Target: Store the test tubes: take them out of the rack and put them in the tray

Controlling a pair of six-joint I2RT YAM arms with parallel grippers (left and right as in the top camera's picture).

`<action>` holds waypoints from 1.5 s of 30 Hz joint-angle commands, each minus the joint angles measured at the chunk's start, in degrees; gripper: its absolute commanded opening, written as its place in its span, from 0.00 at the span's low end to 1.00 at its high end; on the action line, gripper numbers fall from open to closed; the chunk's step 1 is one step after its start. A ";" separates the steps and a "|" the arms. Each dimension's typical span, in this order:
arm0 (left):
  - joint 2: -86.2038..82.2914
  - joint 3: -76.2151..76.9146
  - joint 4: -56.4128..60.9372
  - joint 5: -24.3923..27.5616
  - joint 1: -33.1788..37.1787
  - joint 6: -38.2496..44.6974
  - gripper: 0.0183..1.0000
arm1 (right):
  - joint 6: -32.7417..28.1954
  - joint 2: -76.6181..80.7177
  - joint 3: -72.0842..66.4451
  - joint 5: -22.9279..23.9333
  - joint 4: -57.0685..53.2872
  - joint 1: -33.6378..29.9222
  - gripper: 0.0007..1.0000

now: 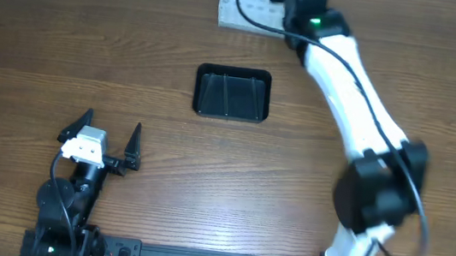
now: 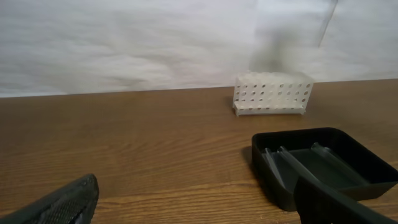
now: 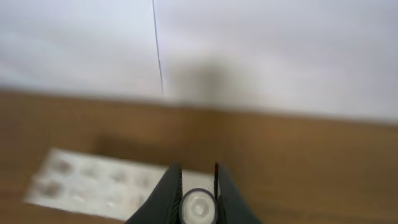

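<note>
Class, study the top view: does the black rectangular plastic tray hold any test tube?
Yes: the black rectangular plastic tray holds clear test tubes.

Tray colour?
The tray is plain black, no pattern. It shows best in the left wrist view.

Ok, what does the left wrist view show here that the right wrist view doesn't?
Left wrist view's own: the black tray, with clear test tubes in it, and the open left end effector. Right wrist view's own: the right end effector closed on a test tube over the top face of the test tube rack, plus a thin cable against the wall. Shared: the white test tube rack, the wooden table and the white wall behind.
</note>
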 commanded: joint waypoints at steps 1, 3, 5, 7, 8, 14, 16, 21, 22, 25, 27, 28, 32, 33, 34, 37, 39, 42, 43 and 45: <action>-0.35 -0.35 0.00 0.72 0.35 0.85 1.00 | -0.63 -11.80 0.33 1.09 -0.46 2.14 0.08; -0.35 -0.35 0.00 0.70 0.35 0.85 1.00 | 0.44 -14.47 0.33 1.11 -3.23 3.37 0.08; -0.35 -0.35 0.00 0.70 0.35 0.85 1.00 | 2.34 -16.15 0.33 1.14 -8.11 4.74 0.09; -0.35 -0.35 0.00 0.72 0.35 0.85 1.00 | 5.86 -16.57 0.33 1.11 -13.81 5.99 0.08; -0.35 -0.35 0.00 0.72 0.35 0.85 1.00 | 7.65 -16.52 0.33 1.14 -16.41 6.40 0.09; -0.35 -0.35 0.00 0.70 0.35 0.83 1.00 | 16.15 -11.96 0.20 -4.11 -31.34 6.91 0.06; -0.35 -0.35 0.00 0.72 0.35 0.83 1.00 | 16.13 -8.85 0.15 -8.33 -34.34 6.91 0.03; -0.35 -0.35 0.00 0.72 0.35 0.85 1.00 | 16.13 -0.68 0.15 -13.55 -37.42 6.95 0.01; -0.35 -0.35 0.00 0.70 0.35 0.85 1.00 | 16.13 0.74 0.15 -14.27 -37.86 6.95 0.01; -0.35 -0.35 0.00 0.72 0.35 0.85 1.00 | 16.22 4.79 0.15 -14.84 -39.28 6.95 0.01; -0.35 -0.35 0.00 0.72 0.35 0.85 1.00 | 17.25 7.34 0.15 -14.86 -39.10 6.99 0.01; -0.35 -0.35 0.00 0.70 0.35 0.83 1.00 | 17.44 8.52 0.15 -14.91 -38.69 7.08 0.01; -0.35 -0.35 0.00 0.72 0.35 0.85 1.00 | 17.70 12.04 0.15 -14.99 -37.88 7.30 0.01; -0.35 -0.35 0.00 0.72 0.35 0.83 1.00 | 18.10 12.81 0.15 -14.99 -37.73 7.30 0.01; -0.35 -0.35 0.00 0.70 0.35 0.83 1.00 | 18.14 13.20 0.15 -15.02 -37.57 7.32 0.01; -0.35 -0.35 0.00 0.70 0.35 0.83 1.00 | 18.53 14.43 0.13 -14.99 -37.00 7.58 0.04; -0.35 -0.35 0.00 0.72 0.35 0.85 1.00 | 18.53 14.86 0.13 -14.99 -37.03 7.98 0.08; -0.35 -0.35 0.00 0.72 0.35 0.85 1.00 | 18.53 15.13 0.13 -14.99 -37.03 8.61 0.12; -0.35 -0.35 0.00 0.72 0.35 0.85 1.00 | 18.53 15.13 0.13 -14.97 -37.03 8.79 0.12; -0.35 -0.35 0.00 0.70 0.35 0.83 1.00 | 18.53 15.13 0.13 -14.99 -37.00 8.98 0.15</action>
